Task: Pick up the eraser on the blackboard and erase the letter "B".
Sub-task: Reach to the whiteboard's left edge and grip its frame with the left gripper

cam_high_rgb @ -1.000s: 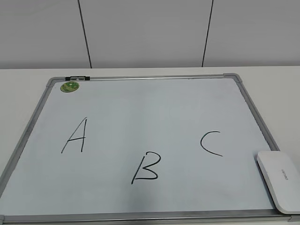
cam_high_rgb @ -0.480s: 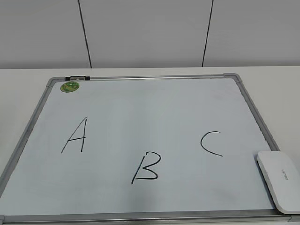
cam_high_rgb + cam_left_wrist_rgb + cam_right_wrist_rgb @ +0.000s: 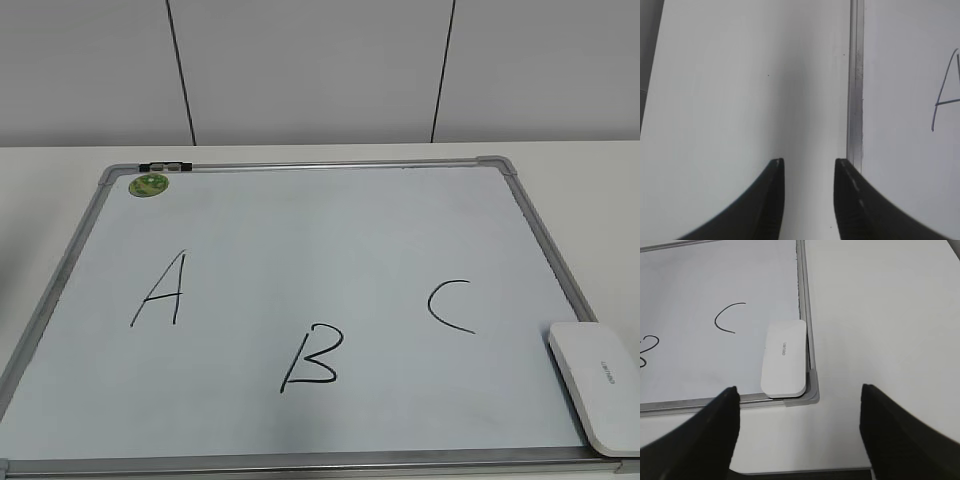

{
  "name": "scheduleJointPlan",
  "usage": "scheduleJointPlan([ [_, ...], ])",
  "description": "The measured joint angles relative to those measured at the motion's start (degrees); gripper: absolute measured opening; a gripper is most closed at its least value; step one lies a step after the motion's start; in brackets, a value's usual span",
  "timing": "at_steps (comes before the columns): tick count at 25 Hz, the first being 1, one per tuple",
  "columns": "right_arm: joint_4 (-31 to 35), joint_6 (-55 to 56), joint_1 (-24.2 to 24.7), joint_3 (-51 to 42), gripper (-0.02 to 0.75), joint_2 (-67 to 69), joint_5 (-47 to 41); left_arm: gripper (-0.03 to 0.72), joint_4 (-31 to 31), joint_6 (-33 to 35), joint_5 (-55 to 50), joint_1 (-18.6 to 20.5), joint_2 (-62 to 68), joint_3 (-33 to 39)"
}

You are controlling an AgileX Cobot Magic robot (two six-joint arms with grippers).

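Observation:
The white eraser [image 3: 597,385] lies on the blackboard's near right corner; it also shows in the right wrist view [image 3: 784,357], over the frame corner. The blackboard [image 3: 330,166] is a white board with a silver frame. The black letter "B" [image 3: 311,358] is at the near middle, between "A" [image 3: 162,290] and "C" [image 3: 450,305]. My right gripper [image 3: 798,390] is open and empty, above the bare table just in front of the eraser. My left gripper [image 3: 809,162] is open and empty, beside the board's left frame [image 3: 855,90]. Neither gripper shows in the exterior view.
A small round green magnet [image 3: 149,184] sits at the board's far left corner, beside a black clip [image 3: 165,166] on the frame. White table [image 3: 570,160] surrounds the board. A grey panelled wall [image 3: 320,70] stands behind.

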State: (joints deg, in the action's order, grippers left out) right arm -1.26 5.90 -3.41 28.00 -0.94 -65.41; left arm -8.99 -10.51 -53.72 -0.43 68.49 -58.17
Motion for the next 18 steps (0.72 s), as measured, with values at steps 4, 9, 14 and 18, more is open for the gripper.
scheduleJointPlan([
  [4, 0.0, 0.0, 0.0, 0.0, 0.555, 0.0, 0.0, 0.243, 1.68, 0.0, -2.53, 0.0, 11.7, -8.86],
  [9, 0.0, 0.0, 0.0, 0.0, 0.555, 0.0, 0.0, 0.243, 4.79, 0.15, -4.66, 0.0, 22.26, -15.84],
  [14, 0.0, 0.0, 0.0, 0.0, 0.555, 0.0, 0.0, 0.243, 6.98, 3.42, -4.94, 0.0, 28.83, -18.58],
  [18, 0.0, 0.0, 0.61, 0.0, 0.555, 0.0, 0.0, 0.243, 7.18, 4.45, -4.78, 0.0, 32.99, -19.7],
])
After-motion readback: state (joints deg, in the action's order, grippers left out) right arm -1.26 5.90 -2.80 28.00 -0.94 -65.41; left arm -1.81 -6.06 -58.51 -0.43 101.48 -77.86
